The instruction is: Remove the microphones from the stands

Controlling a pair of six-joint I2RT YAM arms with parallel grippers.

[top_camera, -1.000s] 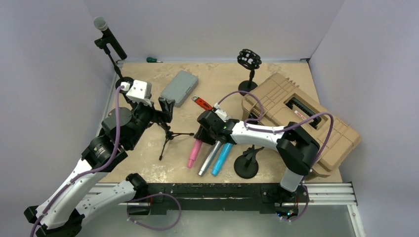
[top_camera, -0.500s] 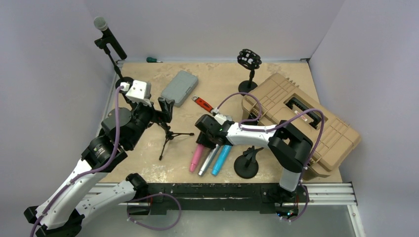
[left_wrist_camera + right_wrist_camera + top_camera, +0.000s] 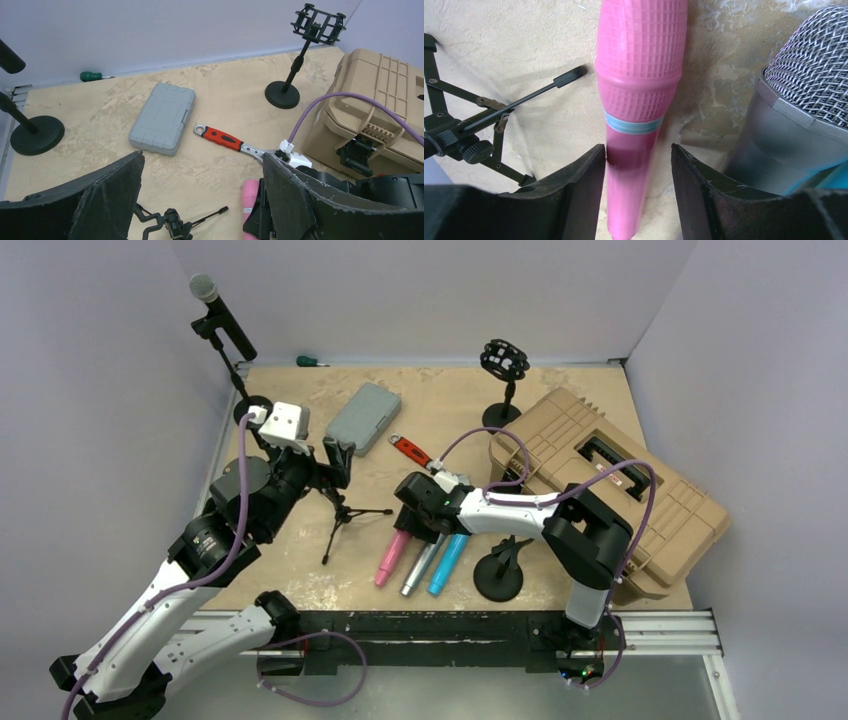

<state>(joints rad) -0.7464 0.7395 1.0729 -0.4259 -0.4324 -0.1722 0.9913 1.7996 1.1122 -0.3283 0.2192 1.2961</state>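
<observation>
A pink microphone (image 3: 389, 557) lies on the table beside a silver one (image 3: 423, 562) and a blue one (image 3: 450, 560). My right gripper (image 3: 414, 524) is low over the pink microphone (image 3: 641, 75), jaws open on either side of its handle, left finger against it, a gap on the right. A small black tripod stand (image 3: 342, 515) lies empty to its left. My left gripper (image 3: 335, 462) is open above that tripod (image 3: 170, 222). A black microphone (image 3: 222, 315) with a grey head sits clipped in a tall stand at the back left.
A tan toolbox (image 3: 610, 485) fills the right side. A round-base stand (image 3: 498, 575) stands at the front. A shock-mount stand (image 3: 503, 362), a grey case (image 3: 362, 418), a red wrench (image 3: 411, 450) and a green screwdriver (image 3: 310, 361) lie further back.
My right gripper has moved down and slightly left along the pink microphone, and the microphone's handle has swung a little left. The left arm has barely shifted.
</observation>
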